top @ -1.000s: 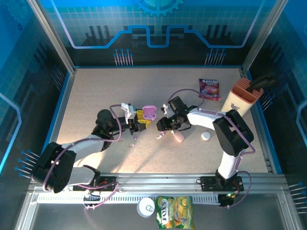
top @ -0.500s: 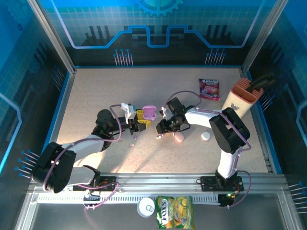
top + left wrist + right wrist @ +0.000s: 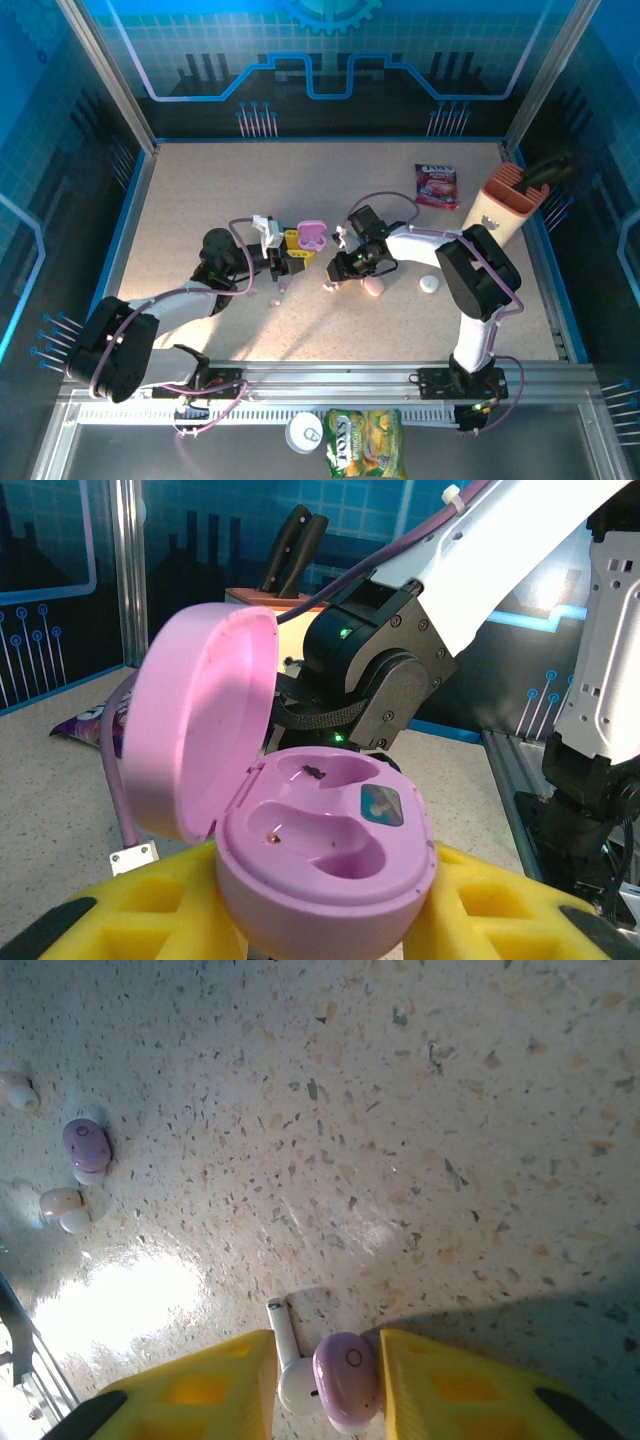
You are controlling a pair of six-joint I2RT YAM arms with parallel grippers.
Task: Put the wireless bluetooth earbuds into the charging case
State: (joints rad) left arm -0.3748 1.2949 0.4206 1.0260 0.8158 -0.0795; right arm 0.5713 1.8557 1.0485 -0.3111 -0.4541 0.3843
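**Lilac earbud pinched at the tabletop**

The right gripper's (image 3: pixel 325 1348) yellow jaws, drawn narrow, pinch a lilac earbud (image 3: pixel 347 1380) and a white stemmed earbud (image 3: pixel 288 1368) side by side on the speckled table (image 3: pixel 420 1110). The left gripper (image 3: pixel 320 920) clamps the pink charging case (image 3: pixel 320 830), with its lid open. Three loose earbuds (image 3: pixel 87 1145) lie well apart from the pair.

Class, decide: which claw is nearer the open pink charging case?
Left. The left claw grips the open pink charging case between its yellow fingers; the right claw is apart, to the case's right, down at earbuds on the table.
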